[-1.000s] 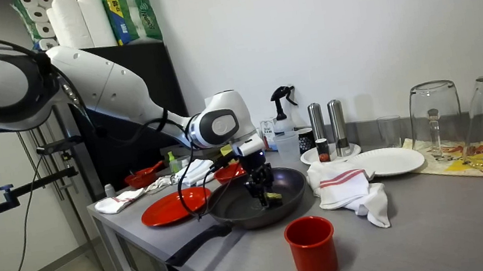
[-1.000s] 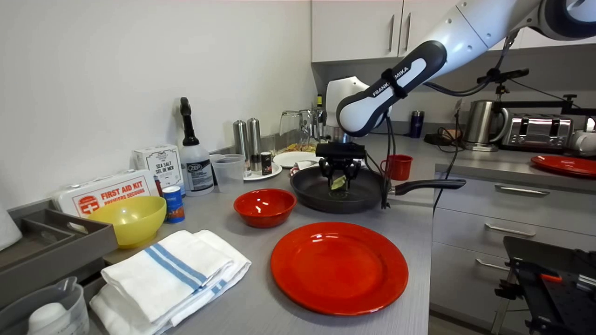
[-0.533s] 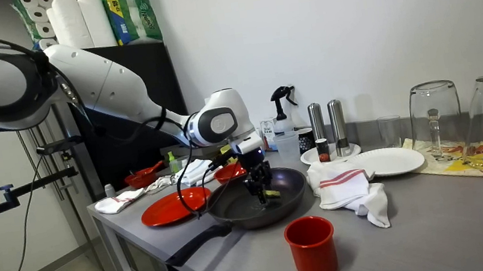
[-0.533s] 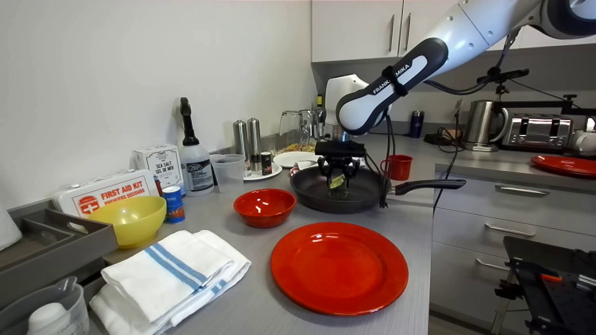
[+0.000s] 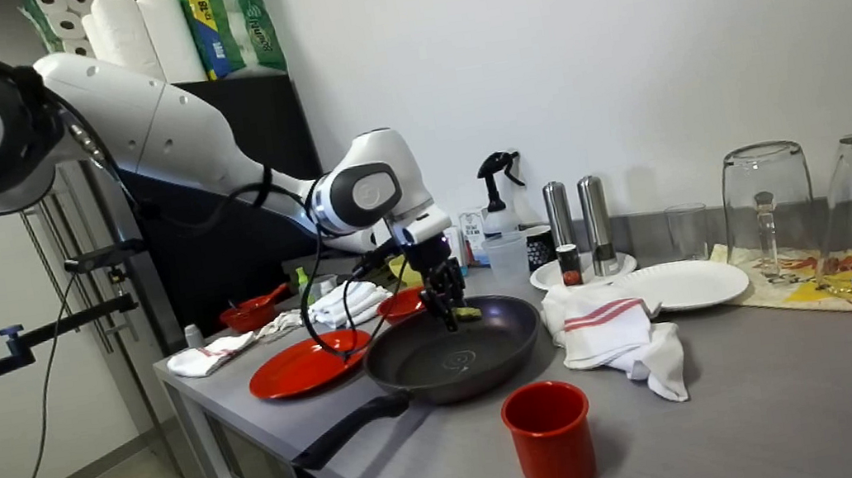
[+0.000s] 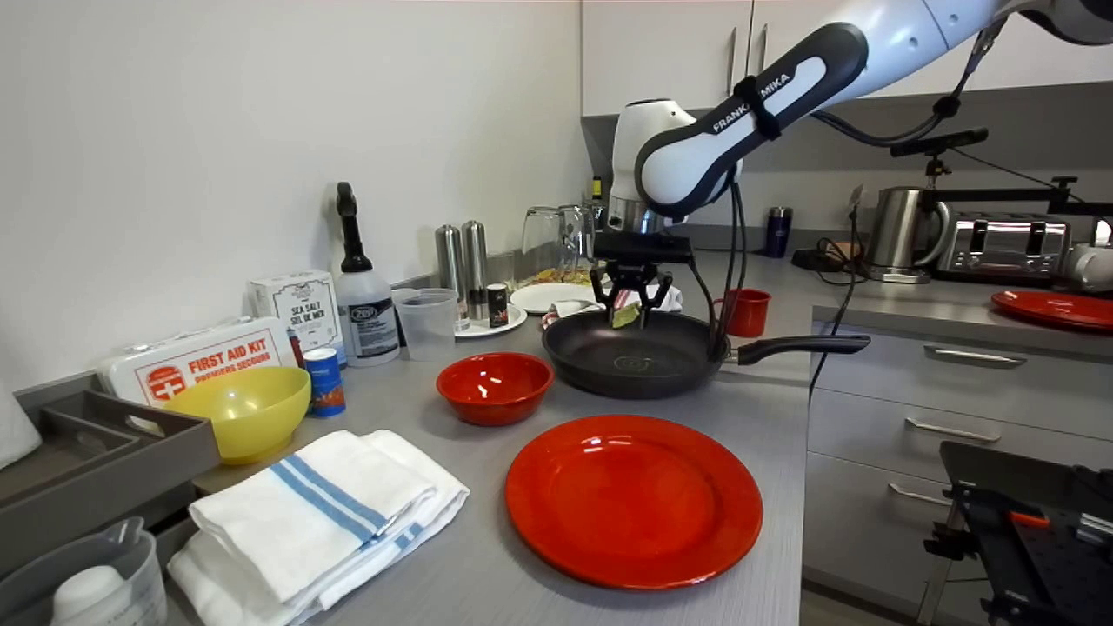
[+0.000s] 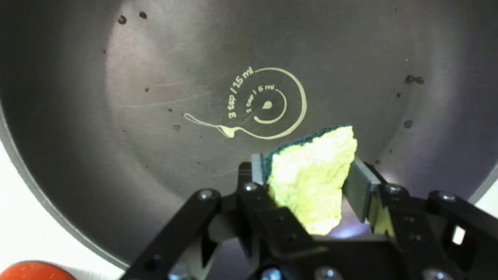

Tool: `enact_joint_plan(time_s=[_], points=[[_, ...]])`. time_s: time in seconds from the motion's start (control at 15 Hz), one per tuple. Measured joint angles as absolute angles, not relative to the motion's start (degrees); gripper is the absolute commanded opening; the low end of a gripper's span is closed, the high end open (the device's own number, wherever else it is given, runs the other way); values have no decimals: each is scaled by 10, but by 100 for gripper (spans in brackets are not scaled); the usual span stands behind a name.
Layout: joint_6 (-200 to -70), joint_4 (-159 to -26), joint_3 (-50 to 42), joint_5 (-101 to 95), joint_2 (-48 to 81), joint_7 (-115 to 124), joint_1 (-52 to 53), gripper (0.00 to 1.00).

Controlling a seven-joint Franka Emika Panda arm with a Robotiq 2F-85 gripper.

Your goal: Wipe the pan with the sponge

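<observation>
Sponge (image 7: 313, 179) has risen; red bowl (image 6: 495, 389) beside pan (image 6: 633, 365)

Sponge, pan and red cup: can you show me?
Sponge (image 7: 314, 177), wrist view: its yellow side.
Pan (image 5: 446, 353), in an exterior view: its bare floor.
Red cup (image 5: 553, 448), in an exterior view: its outer wall.

The counter (image 5: 791, 404) bore the pan (image 5: 456, 364), a red plate (image 6: 635, 504), a red bowl (image 6: 494, 389) and a red mug (image 5: 554, 454). A striped cloth (image 5: 610, 330) lay just beside the pan.
</observation>
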State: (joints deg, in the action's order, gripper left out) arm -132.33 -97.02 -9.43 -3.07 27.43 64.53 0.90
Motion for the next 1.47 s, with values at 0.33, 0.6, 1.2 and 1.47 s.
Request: enact_joint_plan(time_s=[0.33, 0.6, 1.2, 1.47], points=[[-1314, -1022, -56, -23, 226, 546, 10, 28], [-1302, -1077, -34, -21, 193, 472, 14, 28], [-1292, -1177, -25, -21, 112, 411, 20, 28], [-1286, -1215, -15, -12, 79, 394, 20, 28]])
